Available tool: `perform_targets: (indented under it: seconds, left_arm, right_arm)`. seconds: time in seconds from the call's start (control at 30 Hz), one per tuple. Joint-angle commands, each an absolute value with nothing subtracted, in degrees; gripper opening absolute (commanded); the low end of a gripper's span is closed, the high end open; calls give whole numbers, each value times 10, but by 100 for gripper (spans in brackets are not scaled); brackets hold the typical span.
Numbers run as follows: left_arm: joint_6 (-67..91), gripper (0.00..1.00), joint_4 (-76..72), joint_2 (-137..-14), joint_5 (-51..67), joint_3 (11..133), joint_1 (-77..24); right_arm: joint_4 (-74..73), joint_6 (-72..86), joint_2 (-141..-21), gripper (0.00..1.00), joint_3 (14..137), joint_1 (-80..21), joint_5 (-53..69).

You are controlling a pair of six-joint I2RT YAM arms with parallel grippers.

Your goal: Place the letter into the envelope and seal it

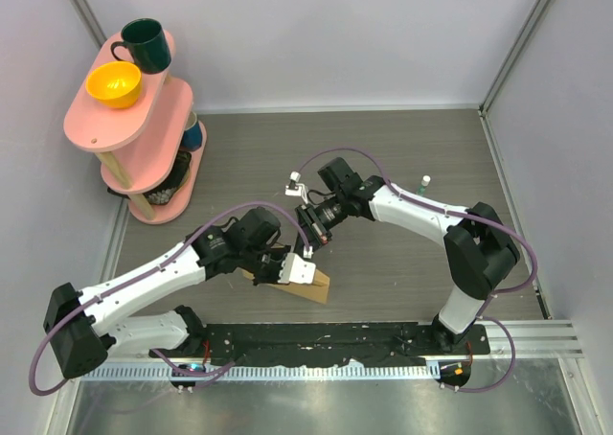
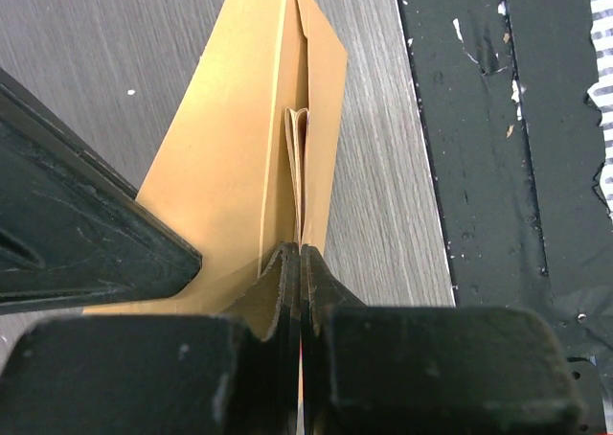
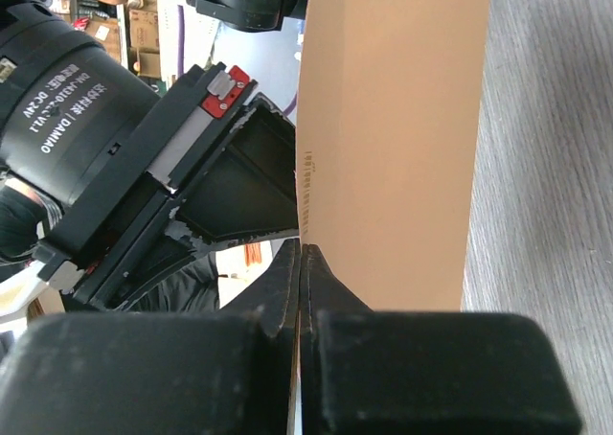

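The tan envelope (image 1: 311, 286) stands on edge on the table just ahead of the arm bases, held up by both grippers. In the left wrist view the envelope (image 2: 230, 167) gapes open, and the folded cream letter (image 2: 298, 152) sits down inside its pocket. My left gripper (image 2: 302, 253) is shut on one wall of the envelope; from above the left gripper (image 1: 290, 267) shows over its middle. My right gripper (image 3: 303, 253) is shut on the edge of the envelope's tan panel (image 3: 393, 138), and from above the right gripper (image 1: 312, 247) comes down onto it.
A pink three-tier shelf (image 1: 129, 128) stands at the back left with a dark green mug (image 1: 144, 44) and a yellow bowl (image 1: 114, 83). A small white bottle (image 1: 423, 180) stands beside the right arm. The black base rail (image 2: 498, 148) runs close to the envelope.
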State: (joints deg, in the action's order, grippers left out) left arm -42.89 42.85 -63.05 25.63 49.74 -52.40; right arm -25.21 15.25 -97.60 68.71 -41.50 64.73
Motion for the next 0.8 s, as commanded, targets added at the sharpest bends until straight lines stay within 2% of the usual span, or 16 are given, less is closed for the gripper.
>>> perform_targets:
  seconds: [0.0, 0.53, 0.63, 0.67, 0.73, 0.77]
  left_arm:
    - [-437, 0, 410, -631, 291, 487, -519]
    - [-442, 0, 390, -617, 328, 440, -473]
    - [-439, 11, 388, -606, 326, 445, -468]
    - [-434, 22, 388, -599, 325, 448, -468]
    - [-427, 34, 386, -591, 324, 463, -468]
    - [-420, 44, 386, -586, 325, 468, -468]
  right_arm:
    - [-220, 169, -942, 1, 689, -414, 689]
    - [-200, 185, -936, 1, 669, -413, 720]
    - [-200, 181, -940, 1, 664, -412, 717]
    - [-200, 180, -942, 1, 664, -411, 715]
    - [-200, 174, -951, 1, 663, -409, 712]
    - [-200, 173, -954, 1, 663, -408, 709]
